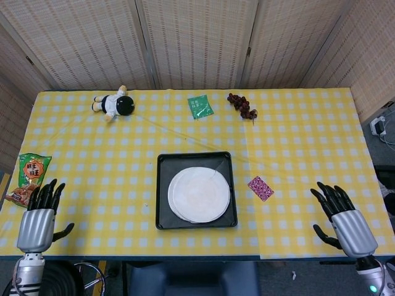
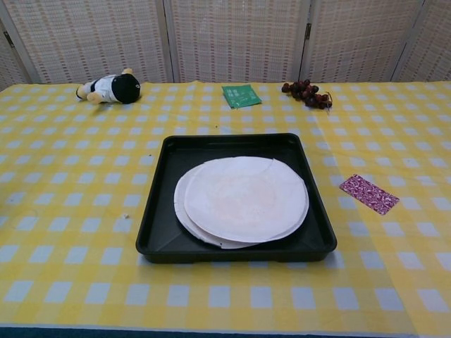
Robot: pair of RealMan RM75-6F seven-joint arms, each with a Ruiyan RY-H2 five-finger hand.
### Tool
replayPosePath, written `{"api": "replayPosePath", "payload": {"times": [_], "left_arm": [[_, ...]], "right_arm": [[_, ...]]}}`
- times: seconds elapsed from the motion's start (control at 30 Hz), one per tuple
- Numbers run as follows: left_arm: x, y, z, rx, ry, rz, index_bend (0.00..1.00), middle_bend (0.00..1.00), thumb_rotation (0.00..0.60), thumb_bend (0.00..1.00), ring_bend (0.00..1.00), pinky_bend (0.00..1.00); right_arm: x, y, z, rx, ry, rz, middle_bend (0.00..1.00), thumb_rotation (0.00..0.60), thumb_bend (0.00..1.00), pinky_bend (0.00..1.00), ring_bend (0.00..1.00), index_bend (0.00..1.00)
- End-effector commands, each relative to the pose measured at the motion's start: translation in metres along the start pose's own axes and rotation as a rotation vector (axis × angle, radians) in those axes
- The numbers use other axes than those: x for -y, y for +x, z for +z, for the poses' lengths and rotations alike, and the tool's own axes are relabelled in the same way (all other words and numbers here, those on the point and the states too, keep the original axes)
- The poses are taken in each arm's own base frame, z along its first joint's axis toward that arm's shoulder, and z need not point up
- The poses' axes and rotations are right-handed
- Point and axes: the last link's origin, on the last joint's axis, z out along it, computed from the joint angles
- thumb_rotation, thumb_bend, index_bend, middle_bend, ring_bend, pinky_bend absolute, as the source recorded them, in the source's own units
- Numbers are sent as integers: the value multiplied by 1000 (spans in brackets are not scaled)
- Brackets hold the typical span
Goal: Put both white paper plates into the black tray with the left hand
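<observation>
left hand: fingers spread, holding nothing, at the near left edge of the worktop, seen only in the head view.
snack bag: just beyond the left hand; red and green with large characters on it, reading 旺旺.
doll: far beyond the left hand, near the back edge.
tray: well to the right of the left hand, mid-worktop.
plates: both lie in the tray, overlapping, the upper one set a little right of the lower.
green packet: beyond the tray; pale print on it, unreadable.
grapes: beside the packet.
purple packet: right of the tray, patterned, no legible text.
right hand: fingers apart, empty, at the near right edge.
step: the placing looks finished (both plates sit inside the tray).
next move: probably nothing beyond keeping both hands clear.
</observation>
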Motion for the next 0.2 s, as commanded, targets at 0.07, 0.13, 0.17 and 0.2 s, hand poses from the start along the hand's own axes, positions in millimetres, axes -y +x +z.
{"api": "replayPosePath", "payload": {"times": [0.07, 0.13, 0.17, 0.2], "left_arm": [[15, 9, -26, 15, 12, 3, 0, 0, 600, 193, 0, 0], [14, 7, -27, 28, 12, 6, 0, 0, 600, 193, 0, 0], [14, 6, -26, 38, 16, 7, 0, 0, 600, 193, 0, 0], [15, 4, -25, 45, 21, 11, 0, 0, 600, 193, 0, 0]], "right_arm": [[2, -1, 0, -5, 4, -2, 0, 600, 368, 0, 0, 0], [2, -1, 0, -2, 7, -3, 0, 600, 367, 0, 0, 0], [2, -1, 0, 2, 8, -4, 0, 600, 367, 0, 0, 0], [2, -2, 0, 4, 10, -5, 0, 600, 367, 0, 0, 0]]}}
